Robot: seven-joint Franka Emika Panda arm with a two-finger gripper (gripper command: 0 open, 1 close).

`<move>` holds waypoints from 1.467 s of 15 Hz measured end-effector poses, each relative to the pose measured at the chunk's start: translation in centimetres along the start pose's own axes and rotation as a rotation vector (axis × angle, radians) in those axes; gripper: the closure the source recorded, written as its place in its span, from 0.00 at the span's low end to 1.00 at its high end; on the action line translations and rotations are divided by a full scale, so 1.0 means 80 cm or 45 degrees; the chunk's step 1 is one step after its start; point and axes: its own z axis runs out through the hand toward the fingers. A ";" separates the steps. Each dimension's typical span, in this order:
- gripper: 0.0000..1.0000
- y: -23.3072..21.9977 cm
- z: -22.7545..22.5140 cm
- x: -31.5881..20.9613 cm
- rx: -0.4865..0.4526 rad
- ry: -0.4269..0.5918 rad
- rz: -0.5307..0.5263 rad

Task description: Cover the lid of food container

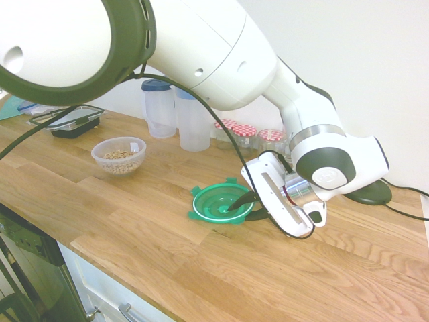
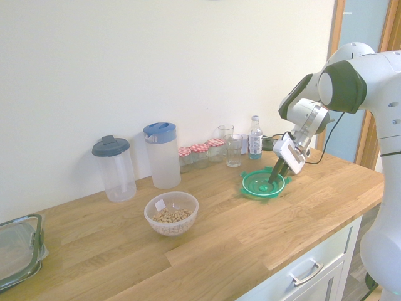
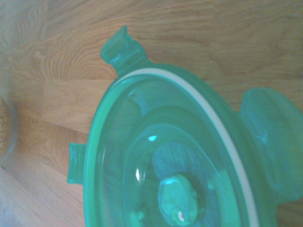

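wooden desk (image 1: 134,221) carries the lid (image 1: 216,201); the claw (image 1: 242,201) reaches into it, partly open; food container (image 1: 119,155) sits well apart.

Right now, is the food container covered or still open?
Open. The food container shows its beige grains from above, with no cover. The lid lies apart on the counter, under the tool.

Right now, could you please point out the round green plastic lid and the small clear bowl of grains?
Round green plastic lid (image 1: 213,199), first exterior view, inner face.
Small clear bowl of grains (image 2: 171,214), second exterior view, grains.
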 end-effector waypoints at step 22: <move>1.00 -0.190 -0.124 -0.226 -0.946 0.798 0.134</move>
